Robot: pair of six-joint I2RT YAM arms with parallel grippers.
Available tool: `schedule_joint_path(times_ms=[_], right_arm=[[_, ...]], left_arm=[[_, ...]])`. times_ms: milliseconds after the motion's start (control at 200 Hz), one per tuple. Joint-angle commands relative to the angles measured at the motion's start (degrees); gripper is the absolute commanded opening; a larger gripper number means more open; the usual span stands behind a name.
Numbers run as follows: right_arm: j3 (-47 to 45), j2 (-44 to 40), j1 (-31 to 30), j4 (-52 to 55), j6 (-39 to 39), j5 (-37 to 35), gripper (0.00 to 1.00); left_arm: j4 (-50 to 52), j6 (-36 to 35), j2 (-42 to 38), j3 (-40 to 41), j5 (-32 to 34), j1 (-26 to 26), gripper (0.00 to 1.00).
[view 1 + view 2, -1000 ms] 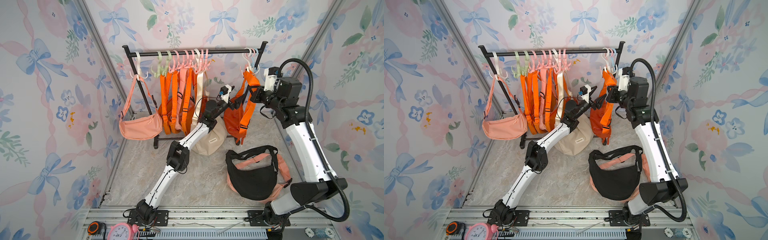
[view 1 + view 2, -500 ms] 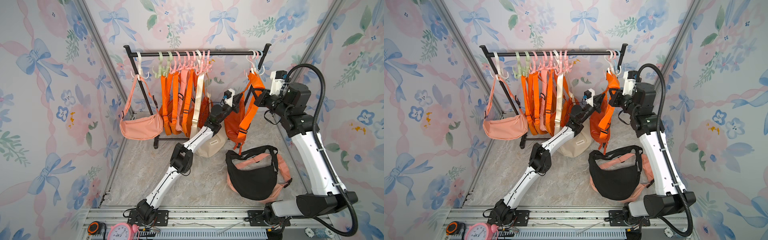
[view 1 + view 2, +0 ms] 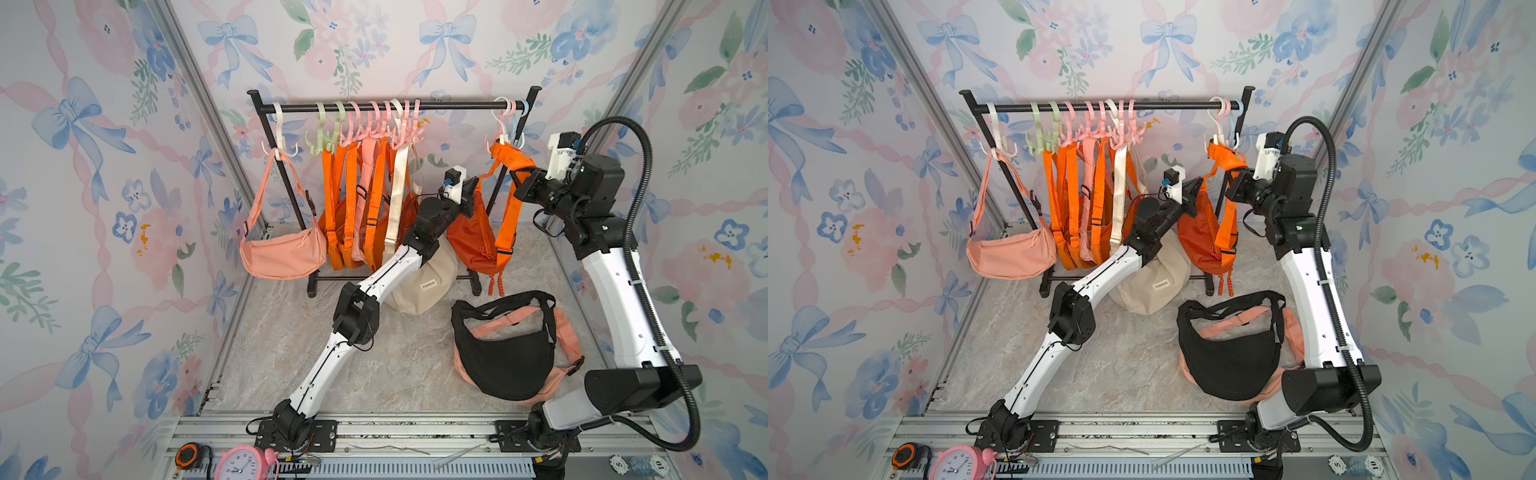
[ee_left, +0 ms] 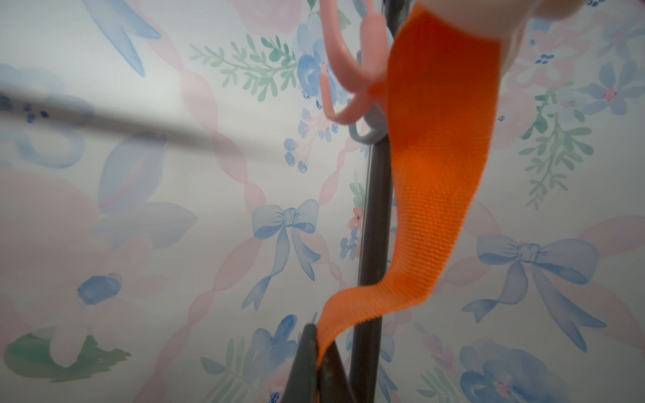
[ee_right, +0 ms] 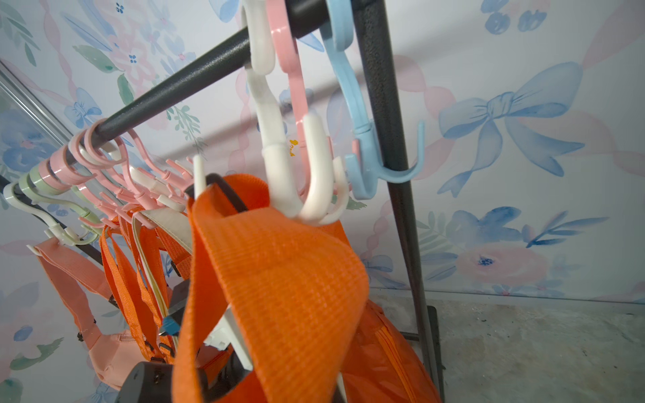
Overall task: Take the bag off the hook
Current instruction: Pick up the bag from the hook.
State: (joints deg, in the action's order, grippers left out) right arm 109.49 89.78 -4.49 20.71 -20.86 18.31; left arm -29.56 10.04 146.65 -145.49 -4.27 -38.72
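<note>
A peach bag (image 3: 282,255) is being carried by a white hook (image 3: 279,139) at the left end of the black rail (image 3: 449,107). Next along, a tight bunch of orange and pink bags (image 3: 353,232) is being hung from green and pink hooks. A cream bag (image 3: 424,286) is being hung by its strap from a hook among them, half hidden by the left arm. All the bags are being kept closed, so what's inside any of them can't be told. Moving right, the orange strap (image 4: 436,139) is being pinched low down by the left gripper (image 4: 316,356), jaws clenched flat on the webbing. The orange bag (image 3: 473,245) itself is being dangled just behind that gripper, near the rack's right post. Its strap loop is being kept up on the prongs of the other white hook (image 5: 314,167), so it isn't off yet. The far side of the same strap is being clamped by the right gripper (image 3: 519,183), just below that hook. Down in front of the right arm, a black bag (image 3: 503,357) is being piled on top of another peach one (image 3: 565,332) on the floor.
</note>
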Motion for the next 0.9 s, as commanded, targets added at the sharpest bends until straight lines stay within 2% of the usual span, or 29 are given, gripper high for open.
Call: schedule_joint_path(times_ms=[0, 270, 470, 690, 895], right_arm=[[7.1, 3.1, 1.0, 0.1, -1.8, 1.6, 0.00], [23.5, 12.6, 2.1, 5.4, -4.4, 3.5, 0.00], [33.2, 17.5, 2.3, 9.2, -6.0, 4.3, 0.00], [38.2, 20.7, 2.2, 10.7, -8.1, 5.1, 0.00], [36.1, 18.8, 2.2, 9.3, -8.2, 7.8, 0.00]], left_arm=[[-0.8, -1.5, -8.9, 2.9, 2.9, 2.3, 0.00], [2.4, -4.4, -18.4, 8.1, 5.0, 4.6, 0.00], [5.9, -4.3, -21.6, 8.4, 7.3, 7.0, 0.00], [8.8, -3.9, -23.0, 8.8, 8.4, 8.4, 0.00], [8.8, -2.8, -27.2, 13.5, 6.7, 8.7, 0.00]])
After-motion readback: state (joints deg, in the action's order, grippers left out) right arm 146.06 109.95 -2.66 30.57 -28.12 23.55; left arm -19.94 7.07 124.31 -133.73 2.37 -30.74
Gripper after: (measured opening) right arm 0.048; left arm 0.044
